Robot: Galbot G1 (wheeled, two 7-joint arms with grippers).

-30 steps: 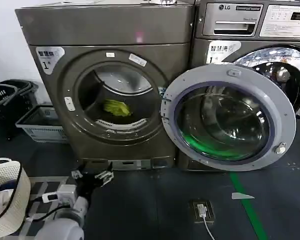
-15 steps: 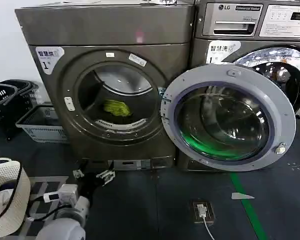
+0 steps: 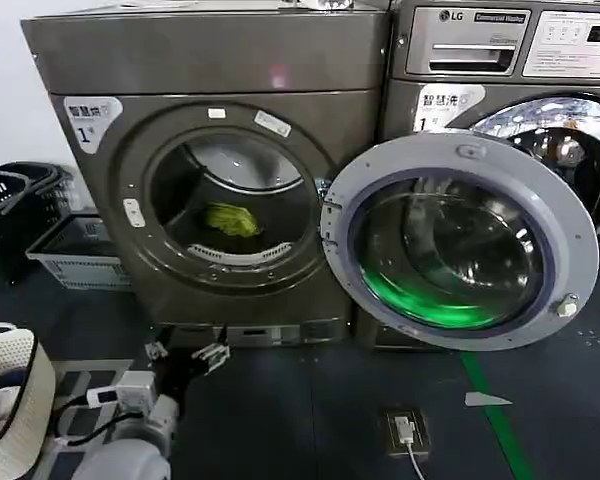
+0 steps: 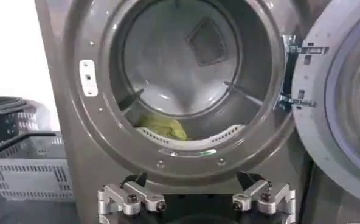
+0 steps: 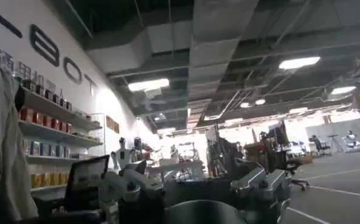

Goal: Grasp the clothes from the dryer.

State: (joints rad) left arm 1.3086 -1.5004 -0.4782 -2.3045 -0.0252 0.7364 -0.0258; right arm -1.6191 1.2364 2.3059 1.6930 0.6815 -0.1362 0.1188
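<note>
**Left gripper low before the open dryer, clothes up in the drum**

We found the left gripper in the lower left of the head view, low over the dark floor just before the base of the dryer. Its fingers were spread wide, with nothing between them; in the left wrist view the two tips sat at the bottom edge, one on each side of the porthole's lower rim. The right gripper was turned away from the machines toward the room behind, apparently idle; we could not tell how its fingers stood.

From the left gripper, the clothes lay above and slightly right in the head view, well apart, beyond the porthole's rim. We judged the left arm much the nearer, so the coming reach would call for a rise and a push forward through the round opening, clear of the lip. The dryer door hung swung open at the right of the frame, out of that path.

The clothes lay on the drum floor, near the front and a little left of centre. They looked like a small yellow-green crumpled bundle, soft, its long axis running roughly across the opening, far smaller than the porthole.
</note>
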